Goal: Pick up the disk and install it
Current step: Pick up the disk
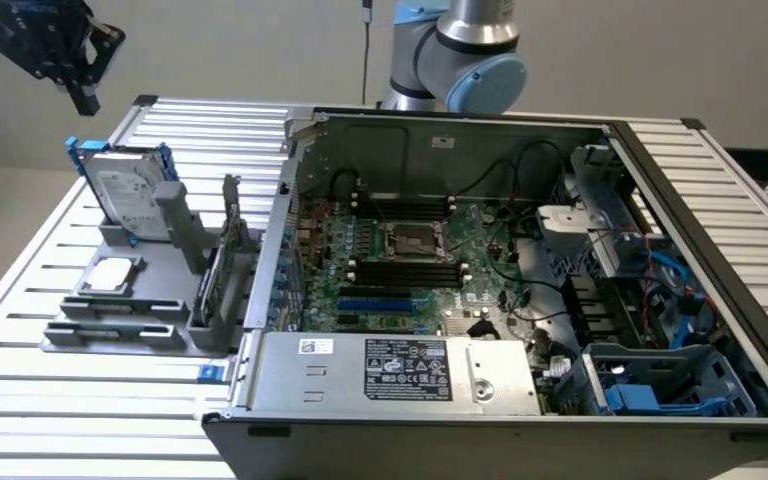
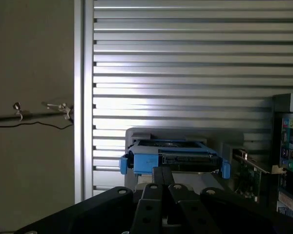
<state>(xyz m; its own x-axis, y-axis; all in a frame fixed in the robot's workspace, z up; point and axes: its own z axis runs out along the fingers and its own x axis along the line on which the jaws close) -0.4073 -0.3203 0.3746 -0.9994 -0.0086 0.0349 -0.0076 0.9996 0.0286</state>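
One white label [image 1: 127, 188] faces you on the disk [image 1: 131, 190] in the exterior view, its print too small to read. The sticker on the power supply [image 1: 398, 372] is just as illegible. The disk stands upright in a grey holder [image 1: 137, 300], long axis near vertical and leaning slightly, on the slatted tabletop [image 1: 37, 400] at the exterior view's left of the open computer case [image 1: 491, 200]. The tool [image 1: 84, 100] hangs high above it, well apart, with free air all round.

In the wrist view you meet the disk [image 2: 173, 158] edge-on, blue carrier [image 2: 141, 161] towards the camera and a green circuit card [image 2: 249, 170] just beside it. The tool [image 2: 163, 175] is clenched, fingers together, grasping nothing.
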